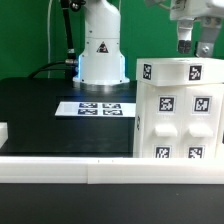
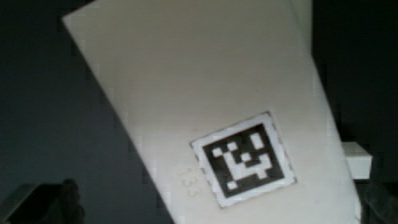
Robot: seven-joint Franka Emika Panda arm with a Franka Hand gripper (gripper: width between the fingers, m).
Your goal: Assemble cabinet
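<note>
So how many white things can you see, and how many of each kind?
Cabinet: 1
Marker board: 1
Robot base: 1
Rail along the front: 1
Small block at the exterior view's left edge: 1
Total: 5

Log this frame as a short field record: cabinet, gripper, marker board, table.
cabinet: large white tagged box, upright on the table at the exterior view's right, near the front rail
gripper: just above the cabinet's top; contact and jaw state unclear
wrist view: white tagged panel fills the frame, tilted in the picture
marker board: flat on the table in front of the robot base
table: black surface, white rail along the front
</note>
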